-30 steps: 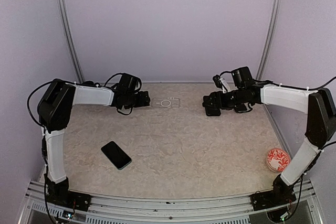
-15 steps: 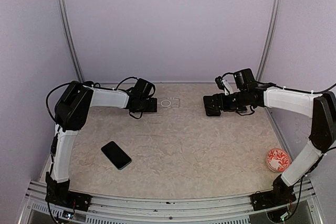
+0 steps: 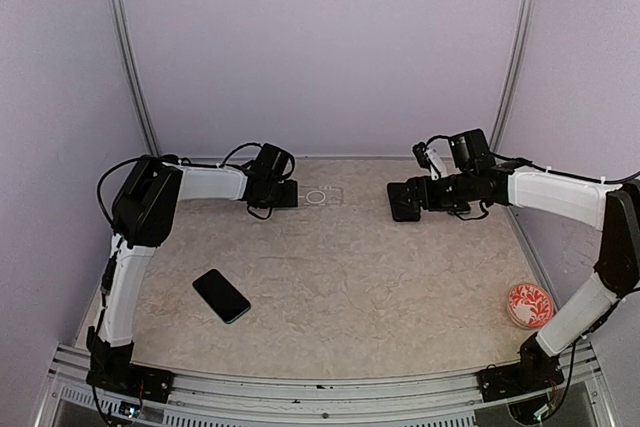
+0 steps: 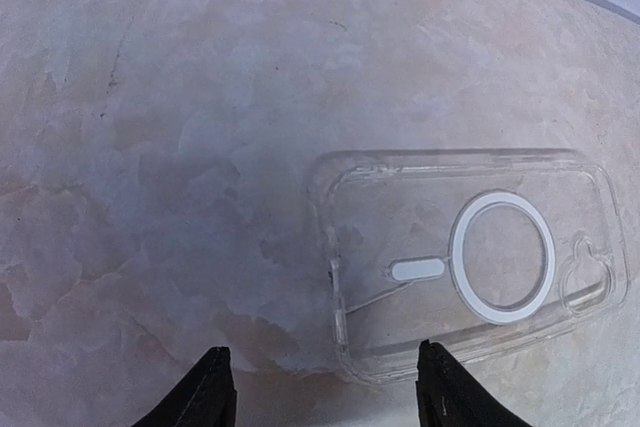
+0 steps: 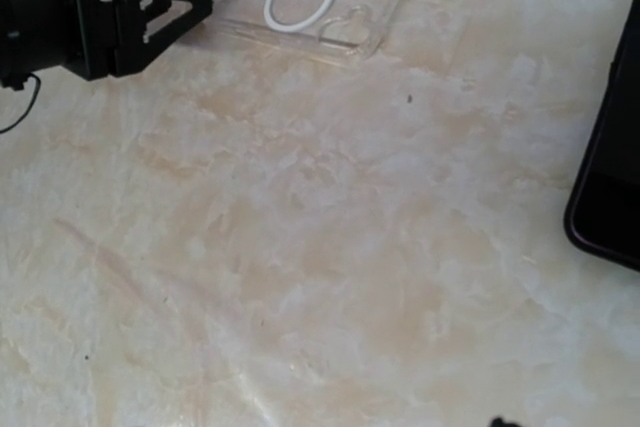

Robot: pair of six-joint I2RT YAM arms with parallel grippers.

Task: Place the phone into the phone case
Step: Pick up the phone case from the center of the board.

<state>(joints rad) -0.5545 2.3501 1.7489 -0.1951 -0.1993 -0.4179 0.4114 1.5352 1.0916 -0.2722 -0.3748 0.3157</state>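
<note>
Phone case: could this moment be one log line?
left gripper: open, at case end | case: empty, flat | phone: apart, on table

Phone case [image 3: 320, 196] flat on the table [image 3: 380, 287], at the middle of the far edge; left gripper [image 3: 290, 197] just beside the case's left end, low over the table; right gripper [image 3: 402, 203] to the case's right, well apart from it, also near the far edge; phone [image 3: 221, 295] flat in the near-left part, well apart from the case and nearer the left edge; small round dish [image 3: 529, 304] at the right edge, toward the near-right corner
</note>
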